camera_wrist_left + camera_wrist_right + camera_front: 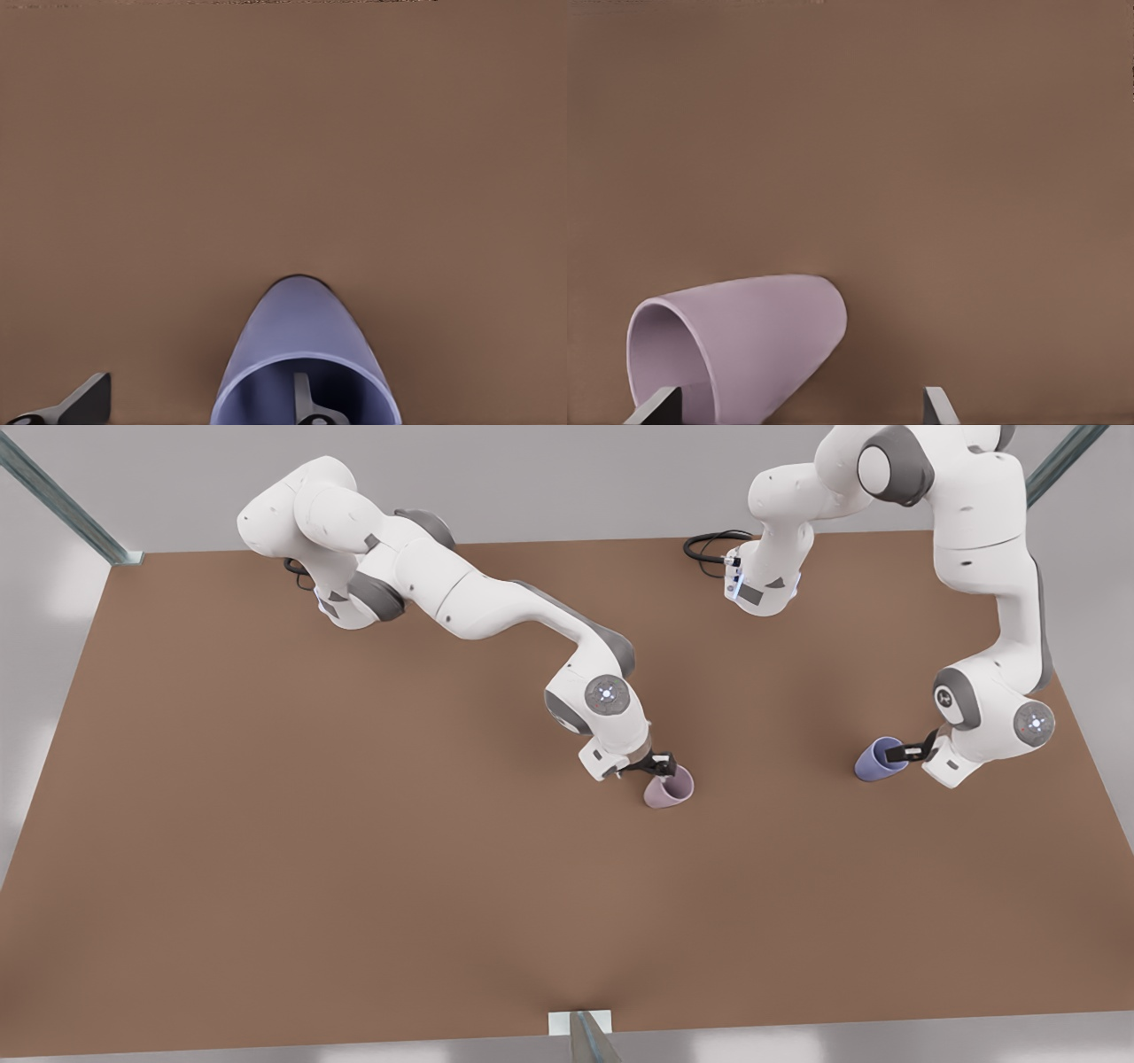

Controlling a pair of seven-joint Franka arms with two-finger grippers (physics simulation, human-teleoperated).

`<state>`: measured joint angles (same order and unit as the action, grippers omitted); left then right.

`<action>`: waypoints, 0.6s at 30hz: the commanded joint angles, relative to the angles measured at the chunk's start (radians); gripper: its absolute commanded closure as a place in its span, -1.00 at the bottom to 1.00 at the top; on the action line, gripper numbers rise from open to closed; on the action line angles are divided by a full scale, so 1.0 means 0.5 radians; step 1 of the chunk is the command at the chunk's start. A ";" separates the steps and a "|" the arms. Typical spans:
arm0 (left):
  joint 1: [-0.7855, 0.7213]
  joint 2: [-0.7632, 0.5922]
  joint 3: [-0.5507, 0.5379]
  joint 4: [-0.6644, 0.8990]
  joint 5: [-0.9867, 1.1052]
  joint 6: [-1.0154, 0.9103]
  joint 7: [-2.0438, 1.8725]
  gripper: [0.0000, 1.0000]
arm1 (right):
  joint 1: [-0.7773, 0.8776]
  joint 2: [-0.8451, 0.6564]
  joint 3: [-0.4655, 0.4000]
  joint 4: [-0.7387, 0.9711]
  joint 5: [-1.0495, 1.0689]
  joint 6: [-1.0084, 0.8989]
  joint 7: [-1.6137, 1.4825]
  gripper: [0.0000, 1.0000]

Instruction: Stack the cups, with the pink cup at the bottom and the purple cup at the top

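The pink cup (pixel 669 789) rests on the brown table (pixel 354 850) near the middle, its mouth turned up towards my right gripper (pixel 663 765). That gripper is open over the cup's rim. In the right wrist view one fingertip (pixel 660 403) sits at the pink cup's (pixel 762 341) mouth and the other stands off to the side, around my right gripper (pixel 799 396). The purple cup (pixel 877 760) sits at the front view's right. My left gripper (pixel 905 753) is open across its rim: one finger (pixel 303 394) is inside the purple cup (pixel 301 328), the other outside, around my left gripper (pixel 199 385).
The two cups are well apart, with bare brown tabletop between and in front of them. Both arm bases (pixel 762 589) stand at the table's far edge, beside a black cable (pixel 709 545). A metal post (pixel 585 1036) rises at the near edge.
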<state>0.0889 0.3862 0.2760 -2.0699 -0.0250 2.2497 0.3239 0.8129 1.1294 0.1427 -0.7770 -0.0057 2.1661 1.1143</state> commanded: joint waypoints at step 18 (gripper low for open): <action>-0.006 -0.002 -0.006 0.004 -0.008 -0.048 0.150 0.57 | -0.067 -0.231 -0.006 -0.124 -0.127 -0.215 0.177 -1.00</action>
<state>0.0866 0.3848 0.2725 -2.0685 -0.0140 2.2464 0.3565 0.7821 1.0279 0.1393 -0.8322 -0.0543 2.1246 1.1905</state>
